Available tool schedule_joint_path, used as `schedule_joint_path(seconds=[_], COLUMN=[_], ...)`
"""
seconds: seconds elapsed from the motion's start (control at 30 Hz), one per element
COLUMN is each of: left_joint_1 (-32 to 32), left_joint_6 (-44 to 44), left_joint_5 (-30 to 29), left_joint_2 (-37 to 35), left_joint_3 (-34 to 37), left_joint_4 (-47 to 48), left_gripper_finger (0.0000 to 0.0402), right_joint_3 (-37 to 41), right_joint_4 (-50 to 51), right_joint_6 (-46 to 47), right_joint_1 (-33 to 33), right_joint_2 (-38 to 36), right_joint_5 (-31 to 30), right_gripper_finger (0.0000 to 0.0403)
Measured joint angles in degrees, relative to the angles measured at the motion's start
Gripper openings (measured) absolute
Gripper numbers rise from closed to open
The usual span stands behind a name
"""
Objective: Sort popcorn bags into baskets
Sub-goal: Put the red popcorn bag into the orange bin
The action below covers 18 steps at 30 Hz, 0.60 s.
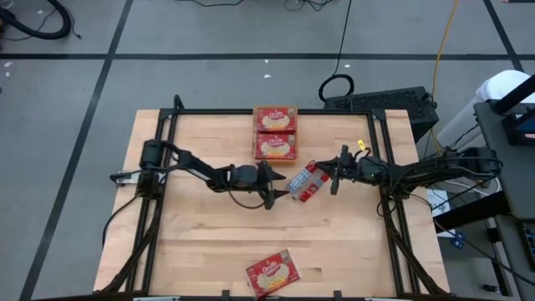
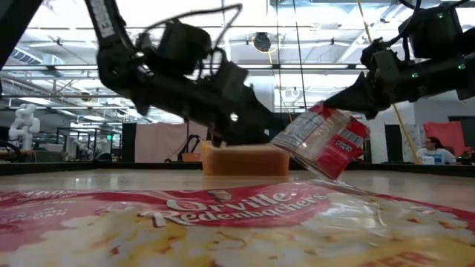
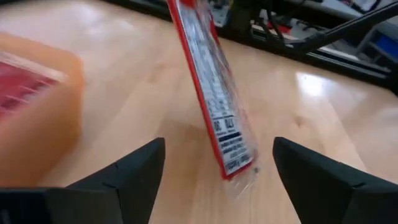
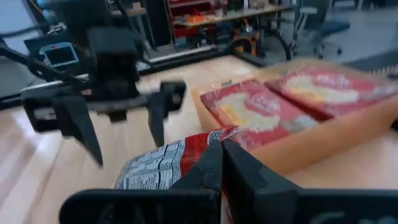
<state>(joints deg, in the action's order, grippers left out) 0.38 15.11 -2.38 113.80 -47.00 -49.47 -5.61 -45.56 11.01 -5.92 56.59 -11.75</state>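
Grey tiled floor (image 1: 75, 92), dark seams; ceiling strip lights (image 2: 67, 30); seated person (image 2: 433, 152) behind table.

Pretty bright and even from overhead, ceiling lights blow out in the low view. Glare patch on the table (image 3: 309, 84). The near popcorn bag (image 2: 223, 222) is soft, and the orange tray (image 3: 37, 112) is smeared with blur.

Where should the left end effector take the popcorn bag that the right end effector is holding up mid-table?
Probably the free lower end of the popcorn bag. The right end effector is shut on its upper end, leaving the bag tilted off the table. The left end effector is open beside it, so closing across the thin faces from its own side looks easiest.
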Motion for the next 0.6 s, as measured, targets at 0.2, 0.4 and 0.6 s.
schedule_joint_path(seconds=[0.2, 0.4, 0.6], left_joint_1=[0.8, 1.8, 3.9], left_joint_6=[-0.8, -4.8, -10.6], left_joint_5=[3.9, 3.8, 5.6], left_joint_2=[5.9, 6.3, -2.2], left_joint_3=[-5.3, -7.5, -7.4], left_joint_4=[-0.2, 0.9, 16.3], left_gripper_finger=[0.0235, 0.0074, 0.0024], right_joint_3=[0.0, 0.0, 0.0], right_joint_4=[-4.2, -6.5, -11.3], right_joint_6=[-8.1, -7.9, -4.1], right_joint_1=[0.0, 0.0, 0.0], right_joint_2=[1.4, 2.5, 2.3], right_joint_5=[3.9, 4.3, 4.1], right_gripper_finger=[0.0000, 0.0000, 0.0010])
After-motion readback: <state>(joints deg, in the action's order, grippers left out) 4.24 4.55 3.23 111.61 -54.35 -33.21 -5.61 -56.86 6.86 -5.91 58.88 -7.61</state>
